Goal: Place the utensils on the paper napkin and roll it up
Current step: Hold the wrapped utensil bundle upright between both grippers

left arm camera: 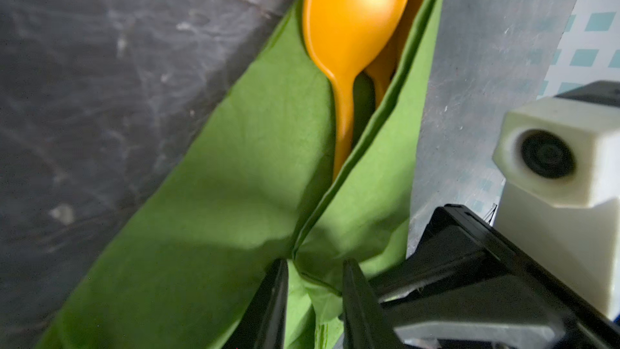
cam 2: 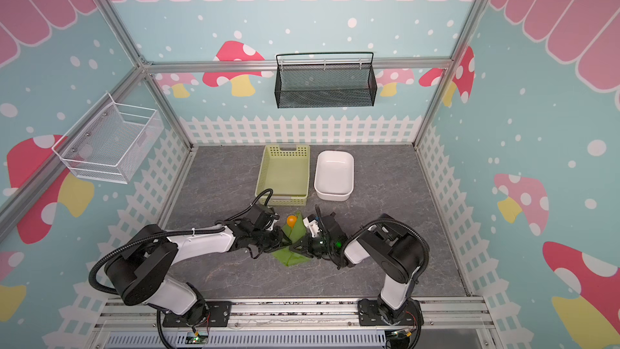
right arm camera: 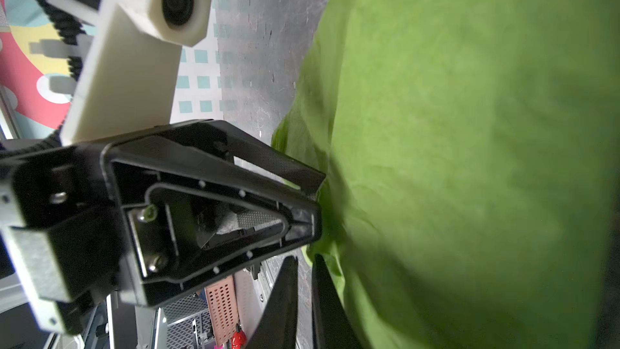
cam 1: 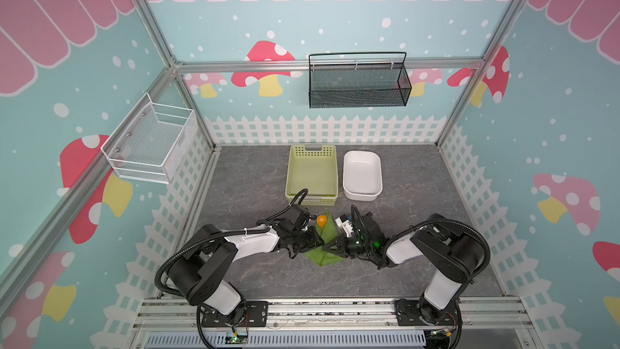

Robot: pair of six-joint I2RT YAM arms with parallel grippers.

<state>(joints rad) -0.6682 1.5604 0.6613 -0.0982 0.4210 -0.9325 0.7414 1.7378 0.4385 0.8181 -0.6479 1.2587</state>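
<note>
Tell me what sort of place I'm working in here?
Probably a staged robot test cell, not a real kitchen: an aluminium frame edges printed mushroom-and-fence wall panels, a black mesh basket hangs on the back rail, and the grey tabletop is walled in on three sides.

Plastic basket (cam 1: 312, 153): pale yellow-green, perforated walls, at the back of the table.
White dish (cam 1: 362, 173): rounded rectangle, just right of the plastic basket.
Black mesh rack (cam 1: 358, 86): hangs on the back wall.
White wire basket (cam 1: 151, 145): mounted on the left wall.
Tabletop (cam 1: 395, 229): grey, marbled.
</note>
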